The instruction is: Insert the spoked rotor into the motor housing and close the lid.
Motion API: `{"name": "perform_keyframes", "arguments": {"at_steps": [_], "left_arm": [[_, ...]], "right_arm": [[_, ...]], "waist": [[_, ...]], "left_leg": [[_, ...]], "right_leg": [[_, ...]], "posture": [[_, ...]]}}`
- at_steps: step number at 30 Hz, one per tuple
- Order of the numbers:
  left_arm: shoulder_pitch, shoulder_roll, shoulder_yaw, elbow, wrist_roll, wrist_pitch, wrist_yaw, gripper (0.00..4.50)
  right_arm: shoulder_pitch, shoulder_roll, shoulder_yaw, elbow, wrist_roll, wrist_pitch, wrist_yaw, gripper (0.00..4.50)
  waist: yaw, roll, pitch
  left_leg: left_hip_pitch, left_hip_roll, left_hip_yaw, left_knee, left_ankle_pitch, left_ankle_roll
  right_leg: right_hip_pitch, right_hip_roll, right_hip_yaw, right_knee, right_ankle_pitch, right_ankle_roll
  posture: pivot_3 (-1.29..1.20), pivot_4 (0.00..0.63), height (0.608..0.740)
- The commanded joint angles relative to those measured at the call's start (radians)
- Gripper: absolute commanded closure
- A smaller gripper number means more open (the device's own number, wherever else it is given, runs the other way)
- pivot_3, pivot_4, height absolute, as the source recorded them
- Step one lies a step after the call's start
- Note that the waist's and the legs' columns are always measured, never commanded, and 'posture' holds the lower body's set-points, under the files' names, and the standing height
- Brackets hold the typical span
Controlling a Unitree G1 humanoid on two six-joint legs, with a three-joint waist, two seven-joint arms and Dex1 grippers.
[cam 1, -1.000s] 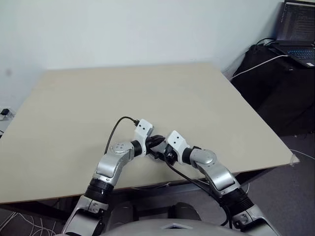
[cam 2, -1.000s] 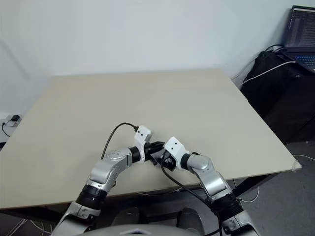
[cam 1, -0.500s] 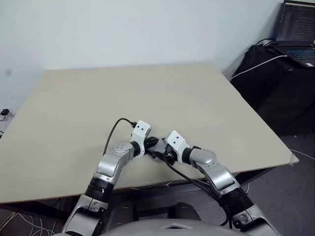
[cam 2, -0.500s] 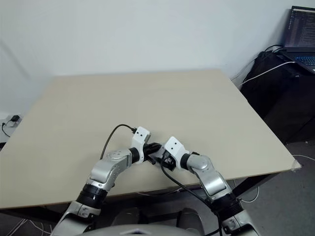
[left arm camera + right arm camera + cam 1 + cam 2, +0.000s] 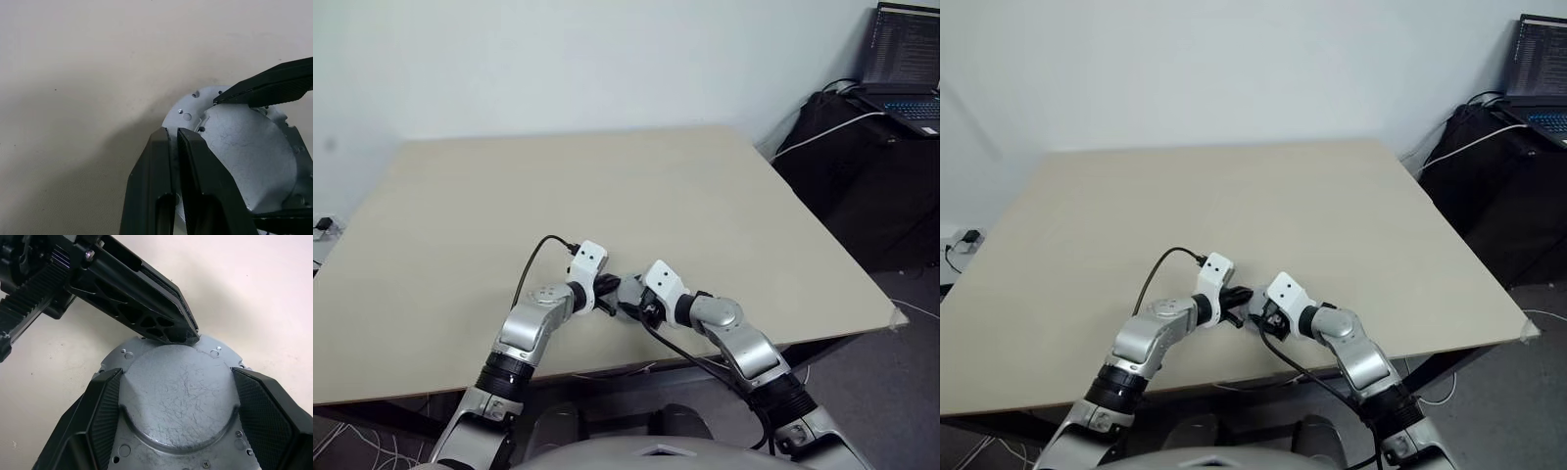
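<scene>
right gripper (image 5: 176, 421): fingers spread wide, clamped on either side of a pale grey scratched round part, likely the lid (image 5: 178, 396), held over the near middle of the bench (image 5: 705, 196) | flat face toward wrist camera | left gripper (image 5: 173, 134): fingers together, tips touching the part's rim

Both arms reach in low and meet near the middle, grippers angled down toward each other. Left gripper (image 5: 173, 134) is pinched shut, its tip right at the edge of what the right gripper (image 5: 178, 396) has its fingers spread wide around.
</scene>
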Motion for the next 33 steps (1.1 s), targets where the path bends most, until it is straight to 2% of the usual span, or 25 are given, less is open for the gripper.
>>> {"name": "perform_keyframes", "arguments": {"at_steps": [1, 10, 12, 14, 15, 23, 28, 33], "left_arm": [[0.035, 0.016, -0.038, -0.007, -0.020, 0.058, -0.050, 4.21], [0.044, 0.018, -0.055, -0.033, -0.036, 0.083, -0.082, 4.21], [0.041, 0.017, -0.054, -0.029, -0.034, 0.081, -0.079, 4.21], [0.041, 0.016, -0.053, -0.026, -0.032, 0.079, -0.078, 4.21], [0.041, 0.016, -0.052, -0.025, -0.031, 0.078, -0.077, 4.21], [0.051, 0.014, -0.052, -0.028, -0.028, 0.071, -0.074, 4.21], [0.052, 0.012, -0.052, -0.027, -0.025, 0.061, -0.074, 4.21], [0.050, 0.014, -0.058, -0.026, -0.022, 0.052, -0.082, 4.21]], "right_arm": [[-0.003, -0.004, 0.012, 0.013, -0.014, 0.009, 0.004, 1.32], [0.013, 0.012, -0.012, -0.013, 0.016, 0.026, 0.001, 1.32], [0.022, 0.015, -0.023, -0.035, 0.026, 0.036, -0.003, 0.60], [0.038, 0.010, -0.032, -0.073, 0.033, 0.045, -0.006, 0.09], [0.049, 0.010, -0.040, -0.095, 0.037, 0.050, -0.013, 0.03], [0.176, -0.001, -0.117, -0.327, 0.077, 0.110, -0.078, 0.03], [0.259, 0.080, -0.227, -0.408, 0.129, 0.176, -0.206, 0.03], [0.332, 0.184, -0.323, -0.441, 0.220, 0.348, -0.300, 0.03]], "waist": [[0.000, 0.000, 0.000], [0.001, 0.001, -0.001], [0.002, 0.001, -0.001], [0.004, 0.001, -0.001], [0.005, 0.002, 0.000], [0.013, 0.002, 0.000], [0.022, 0.002, 0.000], [0.026, 0.003, 0.000]], "left_leg": [[0.000, 0.000, 0.000, 0.000, 0.000, 0.000], [0.001, 0.000, 0.000, 0.000, 0.000, 0.000], [0.001, 0.000, 0.000, 0.000, 0.000, 0.000], [0.001, 0.000, -0.001, -0.001, 0.000, 0.000], [0.001, 0.000, -0.001, -0.001, 0.000, 0.000], [-0.001, -0.001, -0.001, -0.003, -0.001, 0.000], [-0.001, -0.001, -0.002, -0.003, -0.001, 0.000], [-0.001, -0.001, -0.004, -0.005, -0.002, 0.000]], "right_leg": [[0.000, 0.000, 0.000, 0.000, 0.000, 0.000], [0.001, -0.001, 0.000, 0.000, 0.000, 0.000], [0.002, -0.001, 0.000, -0.001, 0.000, 0.000], [0.002, -0.001, 0.000, -0.001, 0.000, 0.000], [0.002, -0.001, 0.000, -0.001, 0.000, 0.000], [0.002, -0.001, -0.001, -0.007, 0.000, 0.000], [0.003, -0.001, -0.002, -0.009, 0.000, 0.000], [0.004, -0.001, -0.004, -0.012, 0.000, 0.000]], "posture": [[0.00, 0.000, 0.740], [0.00, 0.000, 0.740], [0.00, 0.000, 0.740], [0.00, 0.000, 0.740], [0.00, 0.000, 0.740], [0.00, 0.000, 0.740], [0.00, 0.000, 0.740], [0.00, 0.000, 0.740]]}}
